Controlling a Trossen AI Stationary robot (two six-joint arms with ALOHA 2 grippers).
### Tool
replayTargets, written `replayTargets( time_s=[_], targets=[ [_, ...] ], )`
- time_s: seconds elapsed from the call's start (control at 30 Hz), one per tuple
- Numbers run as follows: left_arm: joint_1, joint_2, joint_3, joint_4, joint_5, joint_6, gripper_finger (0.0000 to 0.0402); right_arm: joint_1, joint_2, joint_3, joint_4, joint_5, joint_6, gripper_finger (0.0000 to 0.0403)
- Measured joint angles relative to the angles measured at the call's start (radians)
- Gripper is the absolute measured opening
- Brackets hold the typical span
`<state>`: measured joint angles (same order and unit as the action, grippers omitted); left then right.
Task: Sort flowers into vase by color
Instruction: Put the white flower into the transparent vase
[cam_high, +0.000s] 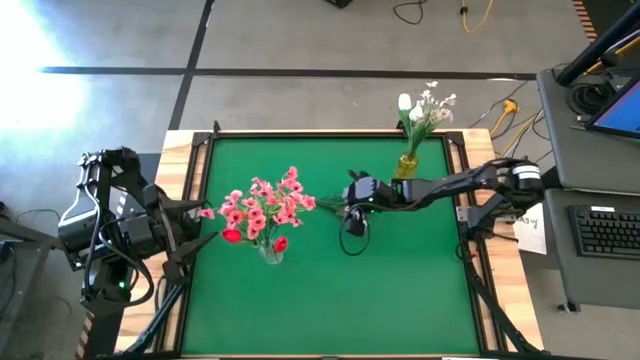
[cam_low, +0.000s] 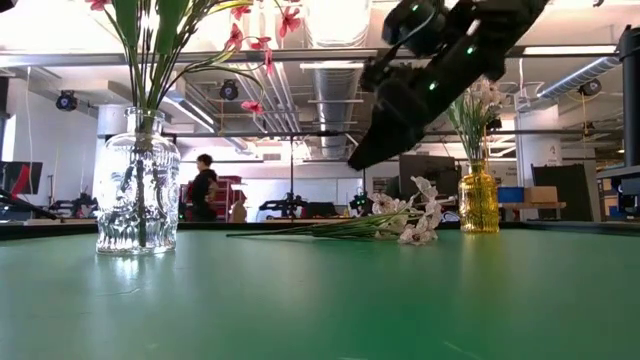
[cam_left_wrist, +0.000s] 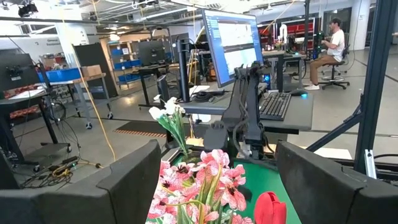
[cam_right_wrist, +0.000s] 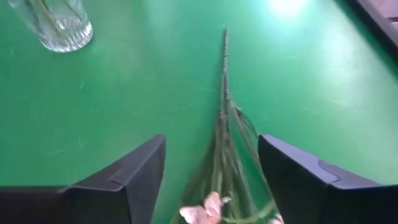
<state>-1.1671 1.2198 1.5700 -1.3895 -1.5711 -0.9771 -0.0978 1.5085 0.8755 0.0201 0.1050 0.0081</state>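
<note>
A white-blossom spray (cam_low: 385, 226) lies flat on the green mat, its thin stem (cam_right_wrist: 224, 93) pointing toward the clear glass vase (cam_high: 270, 252). That vase holds pink sprays (cam_high: 265, 205) and red tulips (cam_high: 231, 236). A yellow vase (cam_high: 407, 164) near the far edge holds white tulips and white sprays (cam_high: 425, 108). My right gripper (cam_right_wrist: 211, 140) hangs open above the lying spray, one finger on either side of it, clear of it in the low view (cam_low: 362, 158). My left gripper (cam_left_wrist: 217, 152) waits open at the table's left edge (cam_high: 200, 228), facing the pink flowers.
The green mat (cam_high: 400, 290) has a raised black frame around it. Open mat lies on the near half and between the two vases. A desk with a keyboard (cam_high: 608, 230) stands beyond the right edge. A person (cam_low: 203, 188) stands far off in the room.
</note>
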Motion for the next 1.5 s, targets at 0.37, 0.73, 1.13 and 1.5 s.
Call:
replayTargets(
  time_s=[0.37,0.73,1.13,1.5],
  targets=[
    [0.0,0.0,0.0,0.0,0.0,0.0,0.0296,-0.034,0.247,0.115,0.023,-0.001,-0.026,0.0324],
    [0.0,0.0,0.0,0.001,0.0,0.0,0.0296,-0.087,0.326,0.129,0.021,-0.04,-0.038,0.0309],
    [0.0,0.0,0.0,0.001,0.0,-0.004,0.0296,-0.086,0.324,0.126,0.009,-0.053,-0.008,0.0126],
    [0.013,0.001,0.006,0.004,0.0,0.027,0.0296,-0.086,0.215,0.133,-0.065,-0.053,0.047,0.002]
  ],
)
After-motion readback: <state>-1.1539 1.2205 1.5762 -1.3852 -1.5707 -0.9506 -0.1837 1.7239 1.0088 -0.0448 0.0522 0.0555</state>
